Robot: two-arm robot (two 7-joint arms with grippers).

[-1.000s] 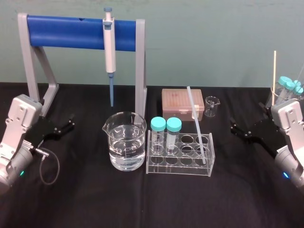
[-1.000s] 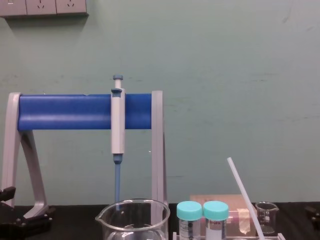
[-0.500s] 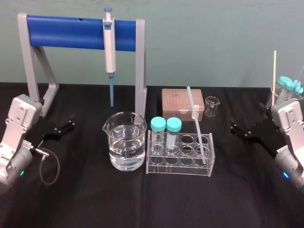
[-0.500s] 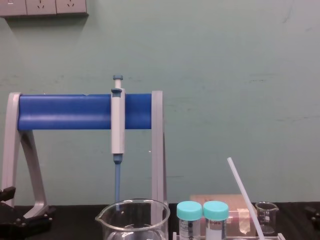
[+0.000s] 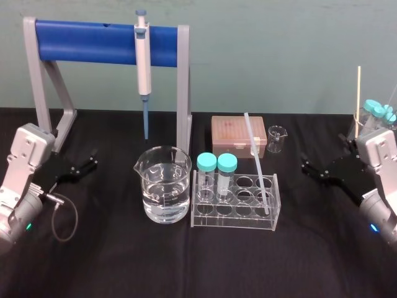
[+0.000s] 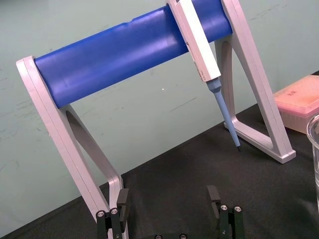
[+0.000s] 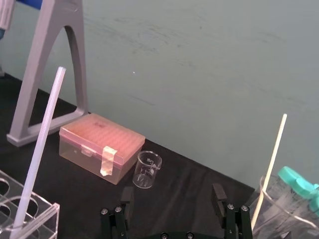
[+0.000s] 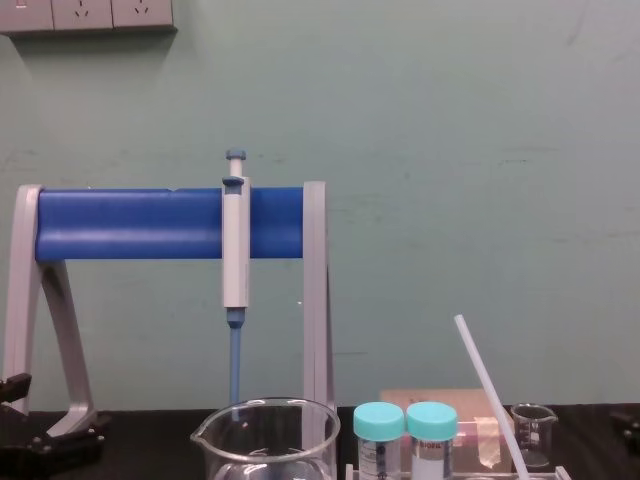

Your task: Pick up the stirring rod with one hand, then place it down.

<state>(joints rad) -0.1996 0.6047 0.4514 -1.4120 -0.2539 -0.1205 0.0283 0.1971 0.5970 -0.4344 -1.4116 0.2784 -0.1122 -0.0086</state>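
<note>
Stirring rod (image 5: 256, 162) leans in tube rack (image 5: 233, 224); wrist views reveal left hand (image 6: 168, 194), right hand (image 7: 172, 191) spread, empty.

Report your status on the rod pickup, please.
Black left gripper open, table left end; right gripper open, right end. Long white translucent stirring rod leaning in clear rack. Teal-capped tubes alongside.

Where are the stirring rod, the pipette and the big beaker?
stirring rod (image 5: 257, 162): head view, middle of its shaft.
pipette (image 5: 143, 62): head view, grey body.
big beaker (image 5: 162, 186): head view, front glass wall.
</note>
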